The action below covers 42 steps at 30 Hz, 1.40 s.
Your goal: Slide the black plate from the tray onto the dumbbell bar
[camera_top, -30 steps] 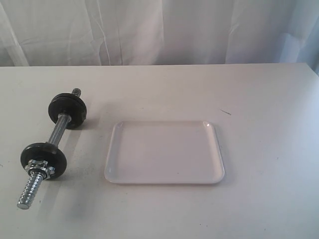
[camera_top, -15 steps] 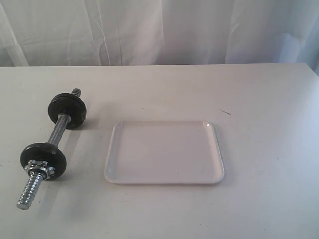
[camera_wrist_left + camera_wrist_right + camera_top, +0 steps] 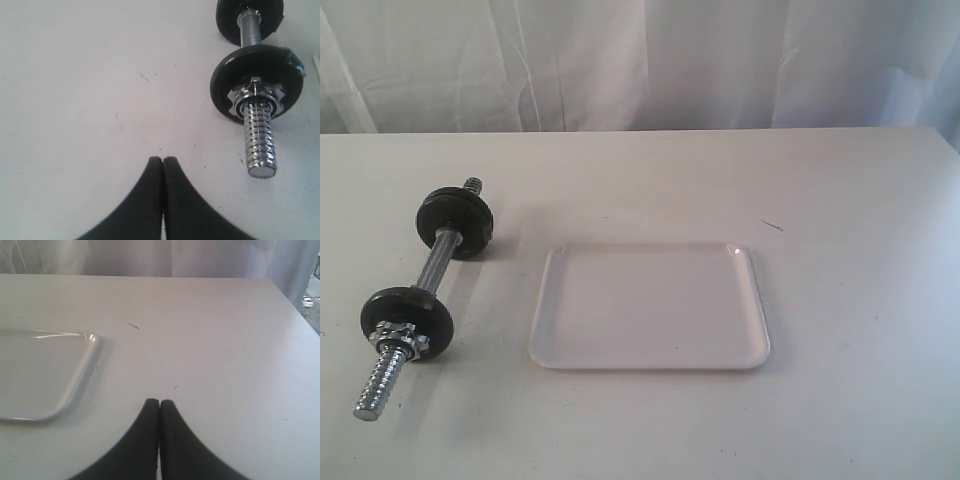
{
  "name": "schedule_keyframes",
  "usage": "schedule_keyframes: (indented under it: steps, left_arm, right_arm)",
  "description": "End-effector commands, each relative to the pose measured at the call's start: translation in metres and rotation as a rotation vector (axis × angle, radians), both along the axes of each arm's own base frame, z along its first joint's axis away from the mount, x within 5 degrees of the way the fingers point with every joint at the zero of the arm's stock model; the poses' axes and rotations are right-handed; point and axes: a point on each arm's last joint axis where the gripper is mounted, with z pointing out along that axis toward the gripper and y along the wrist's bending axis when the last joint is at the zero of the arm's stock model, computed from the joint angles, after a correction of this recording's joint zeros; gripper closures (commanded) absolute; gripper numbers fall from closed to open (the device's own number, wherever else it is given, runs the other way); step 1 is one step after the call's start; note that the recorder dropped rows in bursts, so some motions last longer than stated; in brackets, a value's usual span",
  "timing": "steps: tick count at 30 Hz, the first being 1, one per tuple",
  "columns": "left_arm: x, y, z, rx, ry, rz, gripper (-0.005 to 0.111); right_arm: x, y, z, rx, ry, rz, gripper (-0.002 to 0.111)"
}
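The white tray [image 3: 650, 305] lies in the middle of the table with nothing on it; its corner [image 3: 40, 375] also shows in the right wrist view. No loose black plate is in view. To the left of the tray lies the dumbbell bar [image 3: 432, 268], with one black disc [image 3: 455, 223] near its far end and another [image 3: 408, 318] behind a silver nut near its threaded near end [image 3: 260, 140]. My left gripper [image 3: 163, 160] is shut and empty, over bare table beside that threaded end. My right gripper [image 3: 159, 402] is shut and empty, apart from the tray's corner.
A white curtain hangs behind the table's far edge [image 3: 640, 130]. A small dark mark [image 3: 772, 225] sits on the tabletop beyond the tray's far right corner. Neither arm shows in the exterior view.
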Motion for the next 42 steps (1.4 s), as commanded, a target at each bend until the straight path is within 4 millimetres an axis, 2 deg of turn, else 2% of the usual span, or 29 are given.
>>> schedule_keyframes:
  steps: [1, 3, 42]
  left_arm:
    - [0.003, 0.0025, 0.0031, 0.003, -0.078, 0.029, 0.107]
    - [0.0042, 0.0035, 0.0064, 0.008, -0.116, 0.038, 0.107]
    - [0.0041, 0.0034, 0.0061, 0.008, -0.112, 0.037, 0.107]
  right_arm:
    - [0.0, -0.0005, -0.0006, -0.003, -0.01, -0.006, 0.108]
    - [0.0, -0.0005, -0.0006, -0.003, -0.01, -0.006, 0.108]
    - [0.0, -0.0004, -0.0005, -0.008, -0.011, -0.003, 0.108]
